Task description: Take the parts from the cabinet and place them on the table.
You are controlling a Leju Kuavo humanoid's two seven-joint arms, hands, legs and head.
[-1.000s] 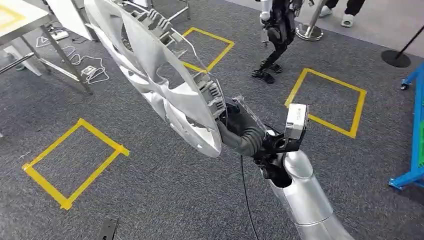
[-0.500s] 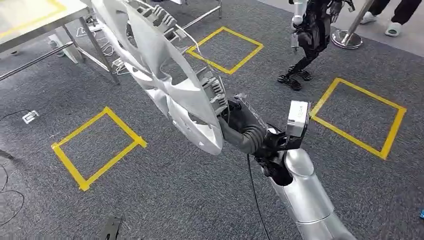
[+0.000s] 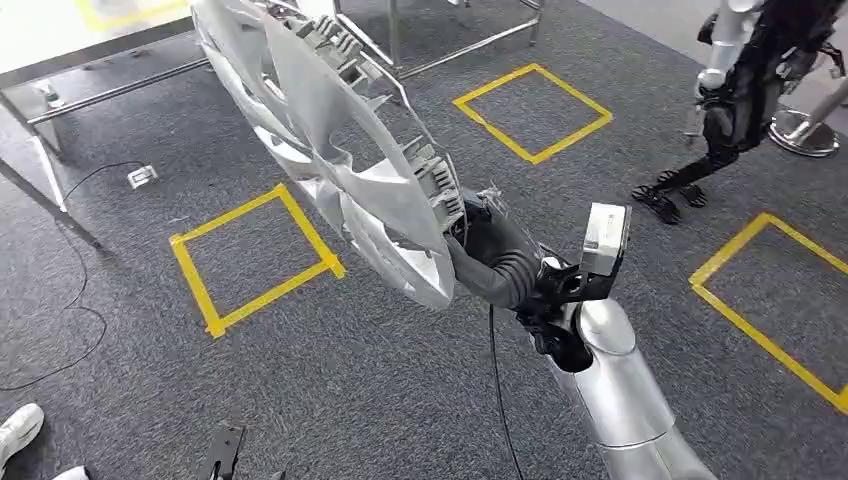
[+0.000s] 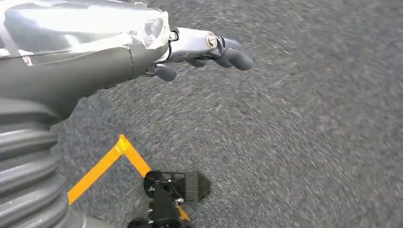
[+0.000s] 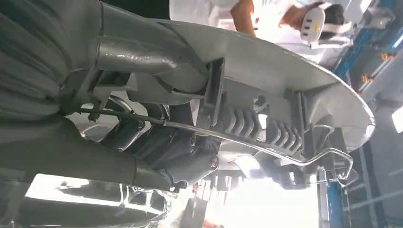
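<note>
A large silver wheel cover [image 3: 330, 130] with spokes, rim clips and a wire ring stands tilted on edge in the air in the head view. My right hand [image 3: 490, 255] grips its lower rim from behind, the silver forearm rising from the bottom right. In the right wrist view the dark fingers [image 5: 176, 152] wrap the inner rim of the cover [image 5: 285, 76] beside its ribbed clips. My left hand [image 4: 95, 47] hangs over grey carpet, its fingers [image 4: 223, 50] stretched out and holding nothing.
A metal-legged table [image 3: 100, 40] with a pale top stands at the far left. Yellow tape squares [image 3: 255, 260] mark the carpet. Another robot [image 3: 740, 90] stands at the upper right. A white shoe [image 3: 20, 425] and floor cables [image 3: 60, 300] lie on the left.
The camera has turned: table, tape squares and the other robot have all slid right. The wheel cover stays gripped in my right hand, in the same pose.
</note>
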